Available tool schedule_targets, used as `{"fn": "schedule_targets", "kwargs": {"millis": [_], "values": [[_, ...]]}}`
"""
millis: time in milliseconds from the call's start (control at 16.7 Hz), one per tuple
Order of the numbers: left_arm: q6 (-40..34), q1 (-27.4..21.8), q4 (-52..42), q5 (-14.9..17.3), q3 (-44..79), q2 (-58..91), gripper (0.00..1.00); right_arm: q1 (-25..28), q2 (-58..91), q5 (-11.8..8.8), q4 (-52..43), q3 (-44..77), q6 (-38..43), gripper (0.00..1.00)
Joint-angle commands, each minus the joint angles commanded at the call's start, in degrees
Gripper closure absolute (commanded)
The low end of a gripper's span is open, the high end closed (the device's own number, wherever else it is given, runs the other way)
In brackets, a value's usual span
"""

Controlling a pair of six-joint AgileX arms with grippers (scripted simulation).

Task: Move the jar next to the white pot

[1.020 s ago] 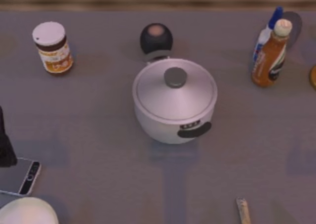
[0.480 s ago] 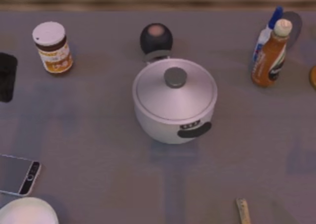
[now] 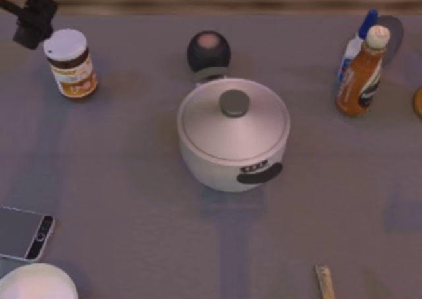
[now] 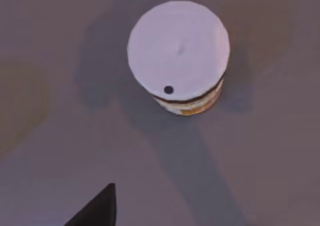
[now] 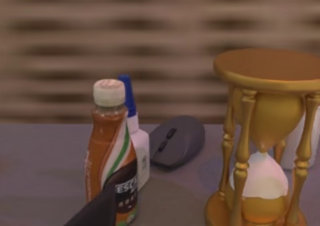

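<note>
The jar (image 3: 70, 65), with its white lid and orange-and-white label, stands upright at the far left of the table. From above, the left wrist view shows the jar (image 4: 178, 56) with its lid facing the camera. My left gripper (image 3: 33, 20) hovers just beyond the jar toward the far left corner, apart from it and open; one dark finger (image 4: 97, 211) shows, with nothing held. The white pot (image 3: 233, 132), with a grey knob and a black handle, sits mid-table. My right arm is outside the top view; one of its fingers (image 5: 107, 206) shows, open and empty.
A black ball-shaped object (image 3: 208, 51) sits just behind the pot. At the far right stand an orange sauce bottle (image 3: 359, 74), a blue-capped glue bottle (image 3: 355, 45), a grey mouse (image 5: 177, 141) and a golden hourglass (image 5: 265, 136). A phone (image 3: 23, 233) and a white dish (image 3: 36, 282) lie front left.
My left gripper has travelled from the left edge near the phone up to the far left corner beside the jar. The jar and pot have not moved.
</note>
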Motion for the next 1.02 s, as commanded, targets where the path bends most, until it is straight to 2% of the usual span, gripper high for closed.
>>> {"fn": "schedule_targets", "kwargs": {"millis": [300,540,720,1020], "values": [[6.9,0.5,-11.4,1.7,24.9,24.2,0.00,0.0,0.0,0.0,0.0,0.0,0.0,0.00],[10.7,0.9,-17.5,2.6,39.3,37.6,0.00,0.0,0.0,0.0,0.0,0.0,0.0,0.00],[12.3,1.1,-19.9,2.9,45.3,43.1,0.00,0.0,0.0,0.0,0.0,0.0,0.0,0.00],[12.5,1.2,-20.3,3.0,46.2,43.9,0.00,0.0,0.0,0.0,0.0,0.0,0.0,0.00]]}}
